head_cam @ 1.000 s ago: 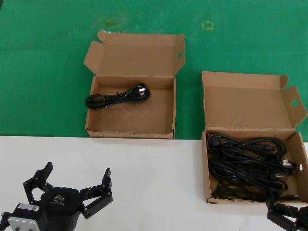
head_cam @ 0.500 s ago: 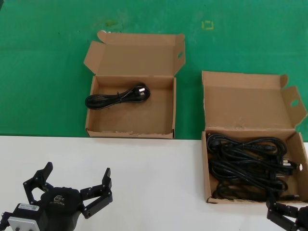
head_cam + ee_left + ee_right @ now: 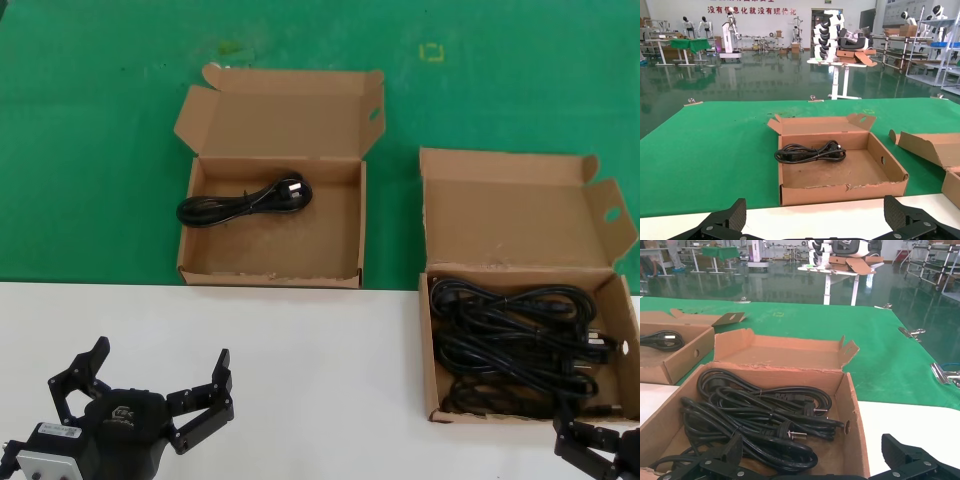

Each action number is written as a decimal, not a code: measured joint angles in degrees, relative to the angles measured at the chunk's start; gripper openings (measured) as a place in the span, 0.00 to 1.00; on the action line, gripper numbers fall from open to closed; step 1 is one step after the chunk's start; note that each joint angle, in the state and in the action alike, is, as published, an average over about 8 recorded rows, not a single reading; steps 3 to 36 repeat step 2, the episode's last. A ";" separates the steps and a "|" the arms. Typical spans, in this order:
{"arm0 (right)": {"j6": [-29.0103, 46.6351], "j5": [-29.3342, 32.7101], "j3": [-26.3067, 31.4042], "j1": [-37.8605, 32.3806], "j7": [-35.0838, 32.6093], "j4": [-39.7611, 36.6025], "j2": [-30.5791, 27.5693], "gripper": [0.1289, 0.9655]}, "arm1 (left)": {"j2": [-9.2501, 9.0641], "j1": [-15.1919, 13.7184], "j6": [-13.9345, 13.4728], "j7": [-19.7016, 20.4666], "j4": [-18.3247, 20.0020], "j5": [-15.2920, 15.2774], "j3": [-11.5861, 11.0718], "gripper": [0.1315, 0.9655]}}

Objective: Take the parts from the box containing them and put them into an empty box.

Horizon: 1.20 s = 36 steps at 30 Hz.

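Two shallow brown corrugated cardboard boxes are sitting open on a work surface that is half green felt-like mat and half smooth white tabletop. The box with flaps at both lid ends is resting on the green mat at the edge of the white area, its hinged lid standing up behind it, and it is holding one black coiled cable bundle lying flat along its far wall, plug end toward the robot's right. The box with the ragged-edged lid is lying to the robot's right, straddling the mat and the white top, with a rounded side flap bearing a hole. It is carrying a tangled heap of black power cables, glossy, looped and overlapping, with metal plug pins showing in the right wrist view. The left gripper, black and angular, is hovering over the white tabletop at the near left, well apart from both boxes, with its fingers spread wide and holding nothing. The right gripper is hanging at the near edge of the cable-filled box, its dark fingers splayed apart above the heap and gripping nothing.
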<state>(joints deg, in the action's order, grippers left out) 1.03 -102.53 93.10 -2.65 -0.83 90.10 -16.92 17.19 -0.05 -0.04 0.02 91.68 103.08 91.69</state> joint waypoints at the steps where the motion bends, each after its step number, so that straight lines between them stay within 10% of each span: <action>1: 0.00 0.00 0.00 0.00 0.00 0.00 0.00 1.00 | 0.00 0.00 0.00 0.00 0.00 0.00 0.00 1.00; 36: 0.00 0.00 0.00 0.00 0.00 0.00 0.00 1.00 | 0.00 0.00 0.00 0.00 0.00 0.00 0.00 1.00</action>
